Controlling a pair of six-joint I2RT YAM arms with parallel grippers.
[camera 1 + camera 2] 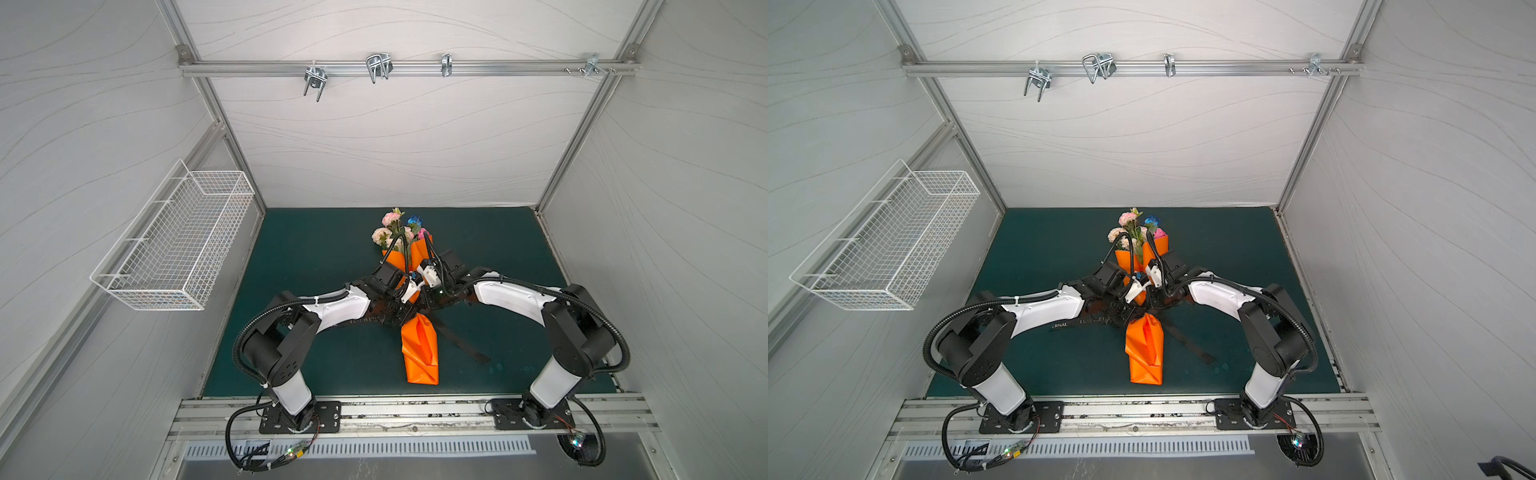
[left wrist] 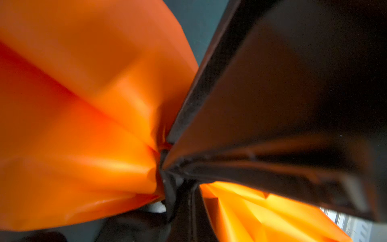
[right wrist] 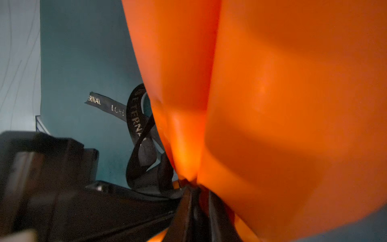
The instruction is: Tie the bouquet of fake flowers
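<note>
The bouquet of fake flowers (image 1: pixel 394 231) (image 1: pixel 1132 227) lies on the green mat, its pink, cream and blue blooms pointing to the back. Orange wrapping paper (image 1: pixel 420 350) (image 1: pixel 1144 351) covers the stems and is pinched in at a narrow waist. A black ribbon (image 1: pixel 459 338) (image 3: pixel 136 125) with white lettering crosses that waist, with loose tails on the mat at both sides. My left gripper (image 1: pixel 395 309) (image 2: pixel 188 220) is shut on the ribbon at the waist. Facing it there, my right gripper (image 1: pixel 420 305) (image 3: pixel 196 209) is closing its jaws on the ribbon too. The wrists hide the knot area in both top views.
A white wire basket (image 1: pixel 174 245) hangs on the left wall. Metal hooks (image 1: pixel 378 68) hang from the rail on the back wall. The green mat (image 1: pixel 316 257) ends at the walls and at the front aluminium rail (image 1: pixel 415 409) that carries both arm bases.
</note>
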